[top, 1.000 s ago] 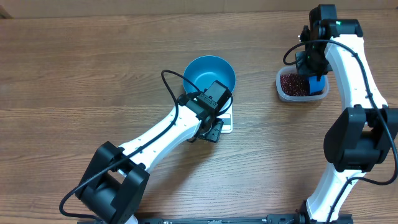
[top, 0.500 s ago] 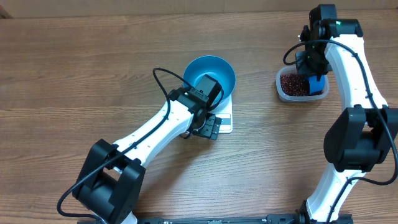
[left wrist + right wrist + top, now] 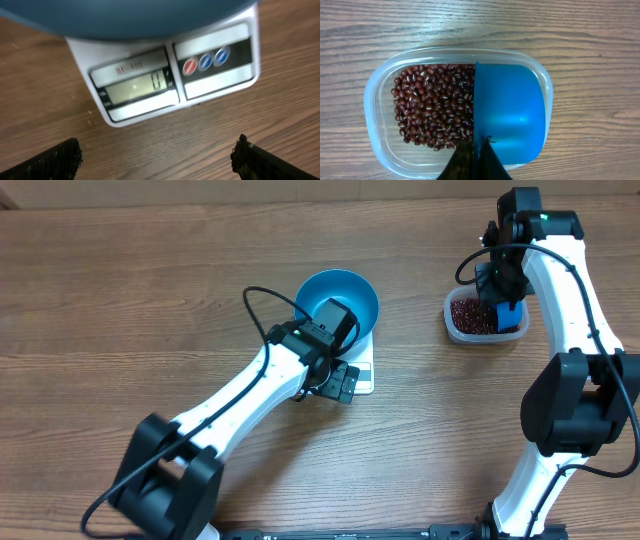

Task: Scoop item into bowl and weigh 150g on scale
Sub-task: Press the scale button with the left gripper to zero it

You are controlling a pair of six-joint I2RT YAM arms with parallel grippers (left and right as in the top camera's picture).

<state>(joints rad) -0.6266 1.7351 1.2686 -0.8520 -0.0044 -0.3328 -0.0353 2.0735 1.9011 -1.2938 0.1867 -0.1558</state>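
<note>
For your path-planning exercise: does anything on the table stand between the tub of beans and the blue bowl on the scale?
Nothing visible does. Bare table separates the tub of beans from the bowl on the scale.

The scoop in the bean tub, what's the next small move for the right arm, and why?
Probably tip the blue scoop down into the beans to load it. The right gripper is shut on its handle, the scoop looks empty over the clear tub, and the blue bowl on the scale holds nothing, its display reading zero.
</note>
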